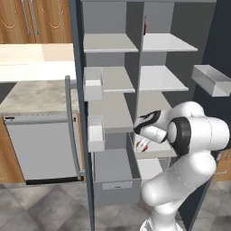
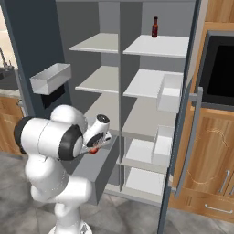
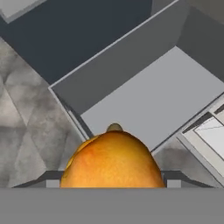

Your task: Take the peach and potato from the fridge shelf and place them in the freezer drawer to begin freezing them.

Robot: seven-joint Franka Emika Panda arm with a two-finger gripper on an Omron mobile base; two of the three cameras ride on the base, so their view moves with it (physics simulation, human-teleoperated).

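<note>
Open fridge in a tiled kitchen; grey freezer drawer (image 3: 153, 96) pulled out.
Gripper (image 3: 113, 183) clamps the smooth round orange peach (image 3: 113, 159) beside the drawer's flat, matte floor.

A dark sauce bottle (image 2: 155, 27) stands at upper centre; a steel dishwasher (image 1: 41, 149) sits at lower left beneath wooden cabinets (image 1: 34, 20).

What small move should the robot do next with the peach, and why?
Probably move the claw sideways over the drawer, then lower it a little and open it. In the hand view the peach sits in the claw beside the open freezer drawer, whose floor looks bare.
</note>
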